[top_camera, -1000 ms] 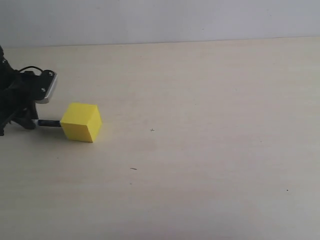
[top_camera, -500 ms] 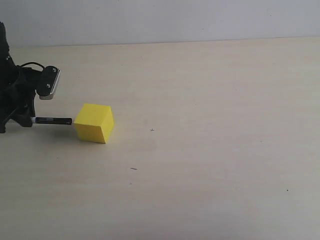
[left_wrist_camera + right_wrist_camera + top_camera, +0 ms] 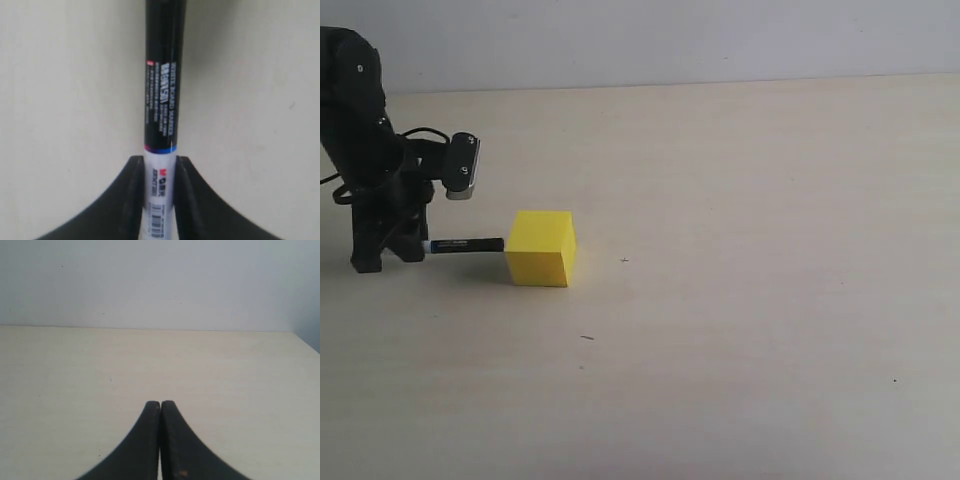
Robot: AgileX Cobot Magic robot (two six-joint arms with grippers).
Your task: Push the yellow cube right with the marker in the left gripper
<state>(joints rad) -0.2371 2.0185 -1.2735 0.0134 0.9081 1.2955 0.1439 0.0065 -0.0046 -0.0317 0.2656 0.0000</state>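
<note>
Mid-push, judging by the left gripper (image 3: 416, 247) clamped on the whiteboard marker (image 3: 470, 244), tip at the yellow cube (image 3: 542, 248), further rightward travel seemingly left, right gripper (image 3: 160, 405) closed empty.

marker (image 3: 161, 100) cut off at the edge, its small print blurred — unreadable

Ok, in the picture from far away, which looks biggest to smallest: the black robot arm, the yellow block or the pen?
1. The robot arm: biggest.
2. The yellow block.
3. The pen: smallest; its showing part is about as long as the block is wide, but much thinner.
</note>
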